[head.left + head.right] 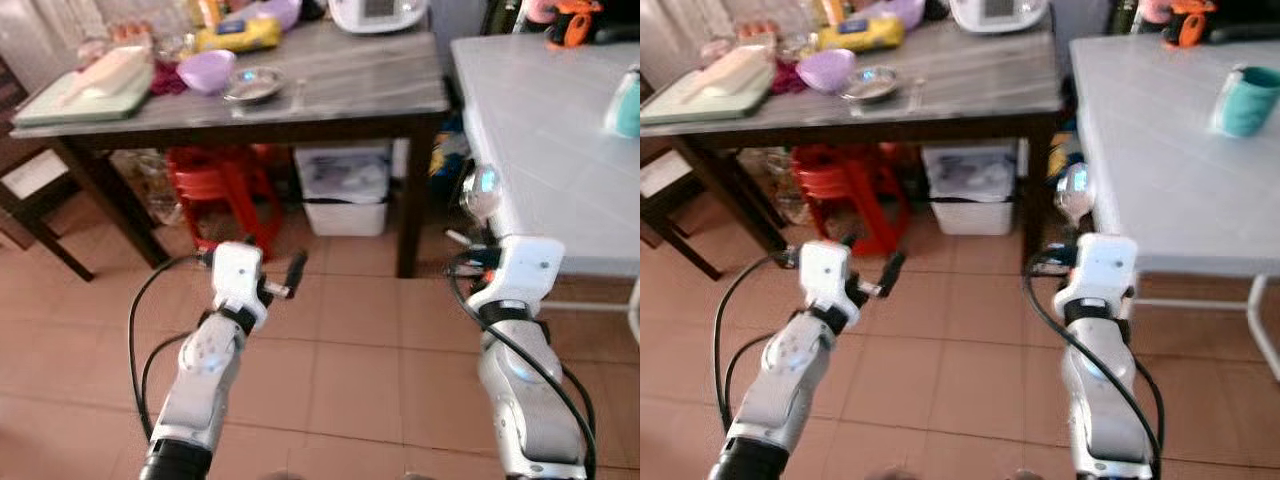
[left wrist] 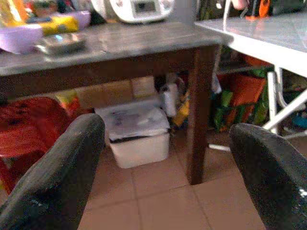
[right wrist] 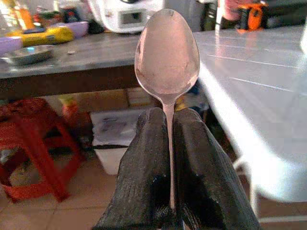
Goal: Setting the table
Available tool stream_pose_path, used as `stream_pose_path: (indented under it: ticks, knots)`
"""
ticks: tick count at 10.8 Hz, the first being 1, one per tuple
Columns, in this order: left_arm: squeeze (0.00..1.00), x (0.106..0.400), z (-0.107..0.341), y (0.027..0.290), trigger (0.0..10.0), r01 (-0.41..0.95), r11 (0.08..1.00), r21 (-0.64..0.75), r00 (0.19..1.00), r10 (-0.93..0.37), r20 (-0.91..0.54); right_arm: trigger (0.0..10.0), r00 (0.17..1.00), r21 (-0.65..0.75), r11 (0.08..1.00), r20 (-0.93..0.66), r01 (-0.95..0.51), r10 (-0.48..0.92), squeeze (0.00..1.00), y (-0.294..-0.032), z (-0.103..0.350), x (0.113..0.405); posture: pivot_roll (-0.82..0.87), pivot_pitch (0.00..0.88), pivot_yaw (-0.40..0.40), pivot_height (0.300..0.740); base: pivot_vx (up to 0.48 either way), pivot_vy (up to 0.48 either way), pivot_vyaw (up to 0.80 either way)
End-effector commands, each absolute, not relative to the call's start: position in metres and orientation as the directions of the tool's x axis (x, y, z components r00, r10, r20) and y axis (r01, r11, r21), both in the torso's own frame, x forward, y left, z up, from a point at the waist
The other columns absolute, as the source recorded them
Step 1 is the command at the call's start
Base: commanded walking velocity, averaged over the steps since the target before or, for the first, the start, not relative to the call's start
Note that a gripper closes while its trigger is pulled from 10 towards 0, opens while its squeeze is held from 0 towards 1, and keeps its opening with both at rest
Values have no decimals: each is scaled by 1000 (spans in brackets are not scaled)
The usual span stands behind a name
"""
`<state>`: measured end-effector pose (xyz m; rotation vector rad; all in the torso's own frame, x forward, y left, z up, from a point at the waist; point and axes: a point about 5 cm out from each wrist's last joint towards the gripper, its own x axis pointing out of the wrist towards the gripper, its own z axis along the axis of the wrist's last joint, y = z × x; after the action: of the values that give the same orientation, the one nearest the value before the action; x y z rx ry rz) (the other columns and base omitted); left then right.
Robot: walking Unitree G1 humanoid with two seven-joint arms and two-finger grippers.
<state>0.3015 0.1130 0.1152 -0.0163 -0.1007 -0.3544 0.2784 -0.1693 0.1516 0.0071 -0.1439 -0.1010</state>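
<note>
Two tables stand ahead of the robot on a floor (image 1: 360,370) of reddish tiles. A dark wooden table (image 1: 330,90) with a grey top lies well beyond the left gripper's open jaws, and a white table (image 1: 1160,160) sits just beside the right gripper, its edge close past the fingertips on the outer side.

Under the dark table, straight out from the left jaws, are a white bin (image 2: 136,136) with a lid and a stack of red stools (image 1: 220,185). On that table's top, far from both grippers, sit a white appliance (image 1: 378,12), a green tray (image 1: 85,95), a yellow packet (image 1: 240,35), a purple bowl (image 1: 207,70) and a small metal dish (image 1: 252,85). On the white table, well beyond the right jaws, stands a teal cup (image 1: 1245,100), with an orange and black tool (image 1: 1188,22) at the far edge.

Both silver arms reach forward over the tiles. The left gripper (image 2: 168,158) holds nothing; its two black fingers (image 2: 62,177) stand wide apart, with the bin and the table leg showing in the gap between them. The right gripper (image 3: 169,143) has its fingers pressed together on the handle of a metal spoon (image 3: 167,52). The spoon's bowl sticks out past the fingertips, pointing ahead toward the near corner of the white table and the gap between the two tables.
</note>
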Motion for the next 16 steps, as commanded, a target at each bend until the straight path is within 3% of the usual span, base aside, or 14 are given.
stream_pose_path:
  ticks: [1, 4, 10, 16]
  knots:
    - [0, 300, 110, 125, 10000, 309, 951, 14, 948, -309, 81, 10000, 984, 28, 997, 163, 70, -73, 0, -160, 155, 279, -89, 93, 132, 740, 0, 480, 0]
    - [0, 299, 108, 120, 10000, 318, 948, 8, 945, -318, 78, 10000, 984, 25, 997, 164, 72, -75, 0, -162, 156, 280, -102, 83, 125, 740, 0, 461, 0]
    - [0, 304, 115, 119, 10000, 352, 936, -18, 930, -347, 123, 10000, 981, 16, 998, 179, 67, -69, 0, -164, 157, 283, -109, 46, 126, 740, 0, 0, 0]
    - [0, 303, 115, 113, 10000, 387, 921, -35, 916, -380, 126, 10000, 980, 8, 997, 186, 71, -71, 0, -165, 157, 283, -110, 47, 129, 740, 343, 0, 0]
